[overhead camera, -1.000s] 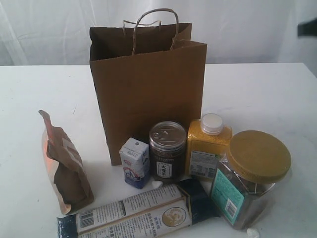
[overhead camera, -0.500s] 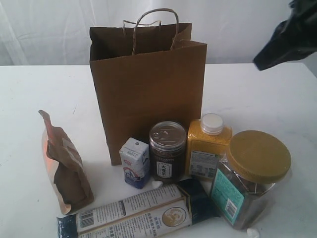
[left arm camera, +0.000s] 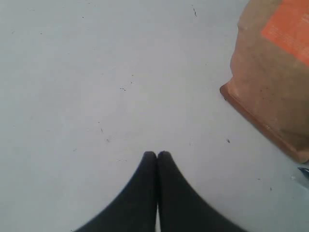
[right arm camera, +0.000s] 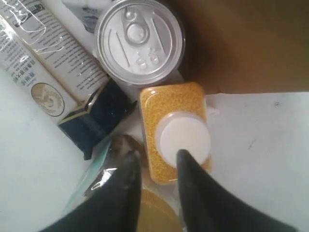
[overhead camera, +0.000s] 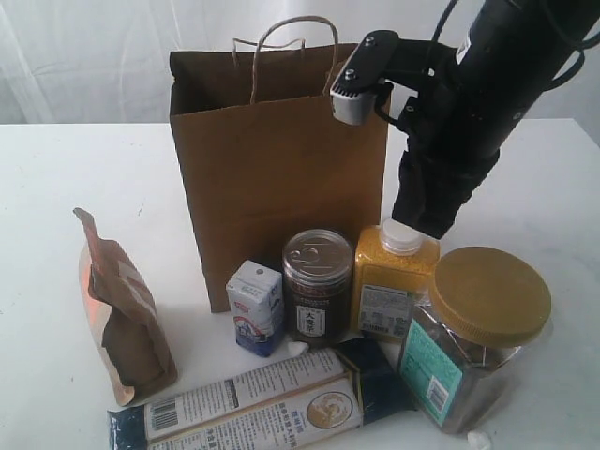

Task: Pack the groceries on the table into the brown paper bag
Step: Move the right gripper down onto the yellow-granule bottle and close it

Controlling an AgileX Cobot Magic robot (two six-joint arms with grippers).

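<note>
Right wrist view, bottle (right arm camera: 171, 99): stood upright on the table (right arm camera: 260, 145), long axis vertical. Its white cap (right arm camera: 185, 137) is seen end-on directly under the right claw (right arm camera: 155, 162).
Right claw: held narrowly apart, nothing gripped. One finger is laid over the cap's edge and the other is off toward the big jar (overhead camera: 487, 295), so the claw is judged slightly off centre.
Nearer arm: the right, set just above the bottle.
Left claw (left arm camera: 157, 154): pressed shut, empty, over bare table near the pouch (left arm camera: 275, 82).
Bag (overhead camera: 281, 178): stood open just behind the bottle.
Crowding: the bottle is flanked closely by the dark jar (right arm camera: 139, 41) and the big jar.
Hidden: the clearance between fingertips and cap cannot be judged. The big jar's lid is mostly out of frame in the right wrist view.
</note>
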